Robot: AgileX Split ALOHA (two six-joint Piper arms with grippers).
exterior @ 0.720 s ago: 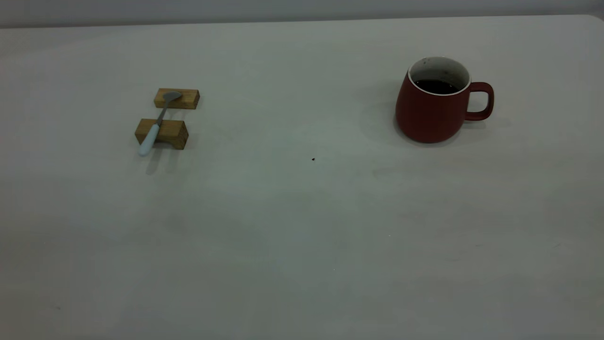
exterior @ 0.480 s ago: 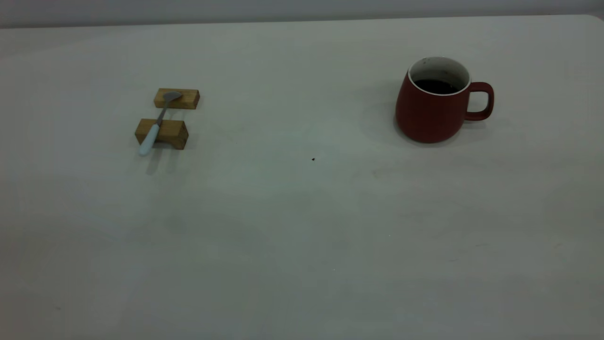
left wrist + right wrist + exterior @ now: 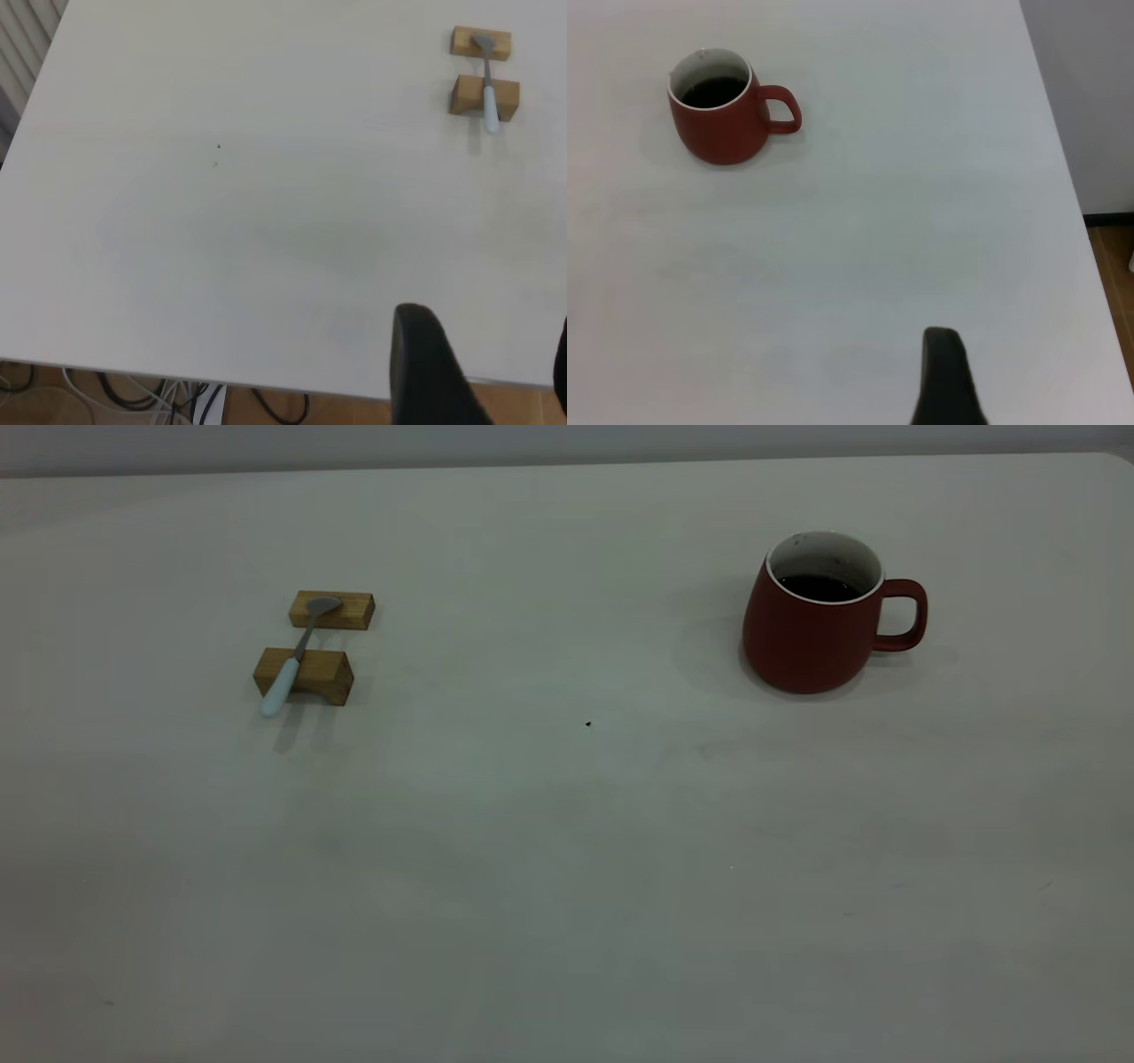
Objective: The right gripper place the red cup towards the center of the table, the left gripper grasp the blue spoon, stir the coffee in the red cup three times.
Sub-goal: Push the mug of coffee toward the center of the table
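The red cup (image 3: 815, 629) stands at the table's (image 3: 567, 850) far right, handle pointing right, with dark coffee (image 3: 819, 587) inside. The blue spoon (image 3: 292, 660) lies across two wooden blocks at the far left, its pale handle toward the front. Neither arm shows in the exterior view. In the left wrist view my left gripper (image 3: 487, 354) hangs open over the table's near edge, far from the spoon (image 3: 487, 93). In the right wrist view only one finger (image 3: 945, 376) of my right gripper (image 3: 1045, 381) shows, with wide bare table beside it, far from the cup (image 3: 722, 119).
Two wooden blocks (image 3: 306, 675) (image 3: 332, 610) carry the spoon. A tiny dark speck (image 3: 587, 724) marks the table's middle. Cables (image 3: 133, 394) lie on the floor below the table edge by the left arm. The table's right edge (image 3: 1063, 168) runs near the right arm.
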